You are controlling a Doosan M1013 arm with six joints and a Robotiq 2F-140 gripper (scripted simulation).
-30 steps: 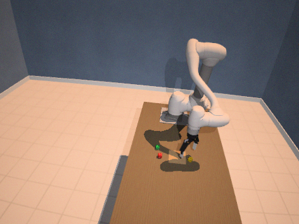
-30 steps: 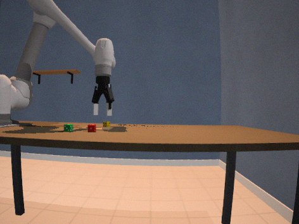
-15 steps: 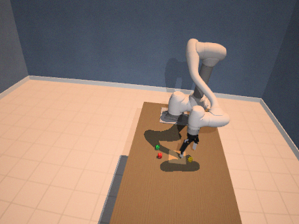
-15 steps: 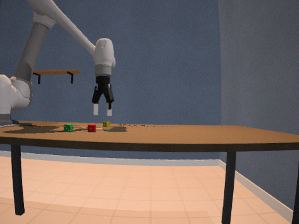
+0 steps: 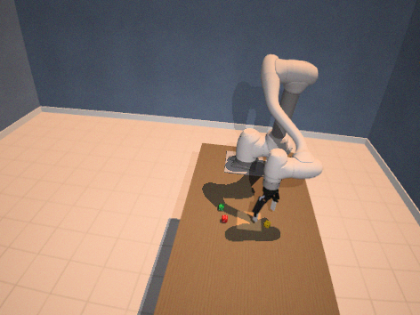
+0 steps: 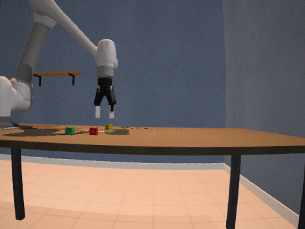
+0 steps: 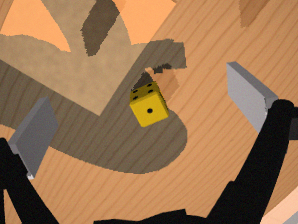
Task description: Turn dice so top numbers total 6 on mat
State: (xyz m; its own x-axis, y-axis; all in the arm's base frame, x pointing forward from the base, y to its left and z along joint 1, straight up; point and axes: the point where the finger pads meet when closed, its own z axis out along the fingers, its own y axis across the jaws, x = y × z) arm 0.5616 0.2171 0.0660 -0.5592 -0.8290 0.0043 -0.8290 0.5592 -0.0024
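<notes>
My gripper (image 5: 264, 213) (image 6: 105, 114) (image 7: 138, 94) is open and empty. It hangs a little above the table, right over the yellow die (image 5: 267, 224) (image 6: 108, 127) (image 7: 149, 106). In the wrist view that die shows one pip on top. It lies on the bare wood just beside the edge of the tan mat (image 5: 245, 221) (image 7: 141, 7). The red die (image 5: 224, 218) (image 6: 94, 130) and the green die (image 5: 221, 206) (image 6: 70, 130) lie on the table off the mat, on its other side. Most of the mat is in the arm's shadow.
The long brown table (image 5: 249, 276) (image 6: 194, 136) carries the arm's base (image 5: 240, 162) at its far end. A small shelf (image 6: 58, 74) hangs on the back wall. The arm's elbow hangs over the table behind the dice.
</notes>
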